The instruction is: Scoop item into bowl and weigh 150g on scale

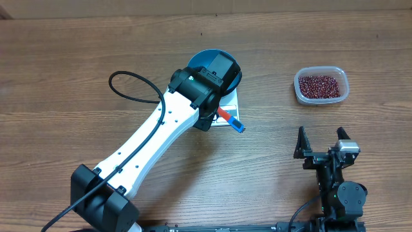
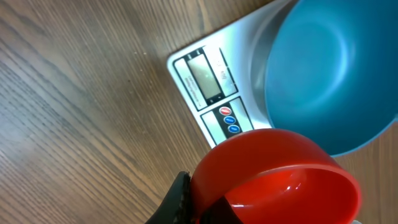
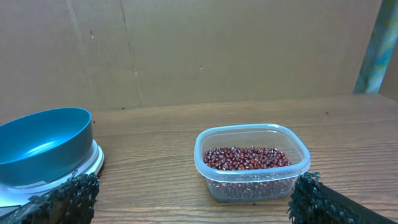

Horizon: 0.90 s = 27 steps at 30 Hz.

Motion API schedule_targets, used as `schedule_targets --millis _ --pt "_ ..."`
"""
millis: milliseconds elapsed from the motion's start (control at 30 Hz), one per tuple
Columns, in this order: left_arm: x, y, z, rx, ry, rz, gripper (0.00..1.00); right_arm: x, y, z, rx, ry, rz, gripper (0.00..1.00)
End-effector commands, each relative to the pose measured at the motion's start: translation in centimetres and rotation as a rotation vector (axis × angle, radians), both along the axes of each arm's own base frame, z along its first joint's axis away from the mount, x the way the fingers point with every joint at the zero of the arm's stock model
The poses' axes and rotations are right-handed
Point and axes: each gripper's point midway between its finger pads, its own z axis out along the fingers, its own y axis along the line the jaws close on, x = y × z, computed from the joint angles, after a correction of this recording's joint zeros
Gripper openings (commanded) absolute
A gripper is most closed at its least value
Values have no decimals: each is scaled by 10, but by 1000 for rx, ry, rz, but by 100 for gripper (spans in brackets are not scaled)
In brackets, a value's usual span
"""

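Bowl (image 2: 329,74) sits on scale (image 2: 205,81), empty. Left gripper (image 1: 207,118) over scale's front edge, jaws clamped on red scoop (image 2: 280,174); scoop cup empty, just beside bowl rim, above scale's buttons. Beans (image 1: 320,84) heaped in clear tub (image 1: 299,93), well right of scale. Right gripper (image 1: 320,131) front-right of scale, well apart, jaws spread wide, holding nothing

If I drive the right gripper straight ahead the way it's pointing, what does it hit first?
Most likely the wall at the back: the clear tub holding the beans sits centred ahead of the open right gripper, but low enough to pass over. The blue bowl is well off to the left.
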Motion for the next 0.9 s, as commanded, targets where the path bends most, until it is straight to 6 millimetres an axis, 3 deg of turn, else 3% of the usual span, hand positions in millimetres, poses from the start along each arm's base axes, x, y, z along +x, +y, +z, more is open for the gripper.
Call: schedule_targets --millis 0,467,600,867 --pt "1 -10 9 -42 -23 -1 4 0 -1 -2 -5 -5 -5 100" --pt "-1 -12 9 -69 -11 42 4 0 2 -1 10 -9 13 100" --pt "-5 -19 8 -116 20 73 4 -1 13 1 261 -2 73 100" --pt "-11 -35 10 -264 111 93 4 -14 62 12 685 107 341 100"
